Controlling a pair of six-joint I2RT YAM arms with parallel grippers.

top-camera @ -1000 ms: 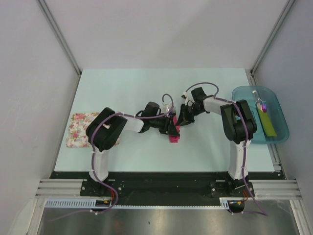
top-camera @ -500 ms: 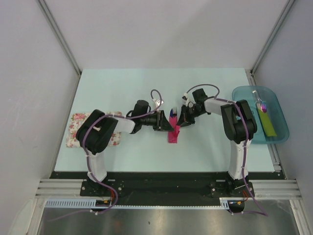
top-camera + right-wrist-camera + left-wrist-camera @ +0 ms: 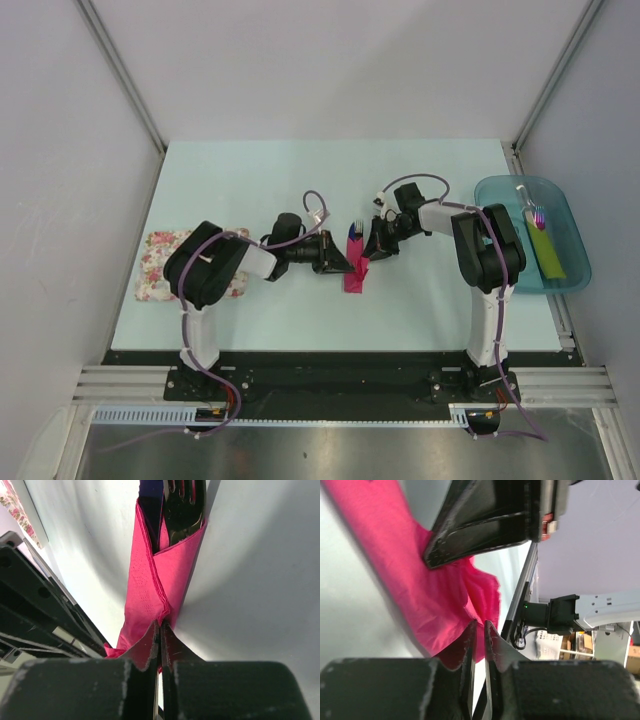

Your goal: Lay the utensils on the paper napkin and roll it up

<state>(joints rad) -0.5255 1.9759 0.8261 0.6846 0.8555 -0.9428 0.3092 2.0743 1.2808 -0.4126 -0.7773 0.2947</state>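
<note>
The magenta paper napkin (image 3: 354, 275) lies mid-table, wrapped into a narrow roll around the utensils. A silver fork (image 3: 184, 505) and a dark blue piece (image 3: 151, 500) stick out of its far end (image 3: 355, 231). My right gripper (image 3: 161, 624) is shut on the layered fold edge of the napkin (image 3: 150, 590), coming in from the right (image 3: 370, 252). My left gripper (image 3: 347, 265) sits at the roll's left side. Its jaws stand a thin slit apart (image 3: 479, 626) at the napkin's crumpled end (image 3: 440, 600). Whether paper is pinched there I cannot tell.
A white cloth with pink flowers (image 3: 155, 265) lies at the left under the left arm. At the right edge a blue tray (image 3: 500, 190) holds a fork (image 3: 536, 212) and a yellow-green strip (image 3: 548, 255). One of the right gripper's black fingers (image 3: 470, 540) crosses the left wrist view.
My left arm drew back a little to the left and its jaws narrowed to a slit, uncovering the utensil tips. The right gripper kept its place on the napkin.
</note>
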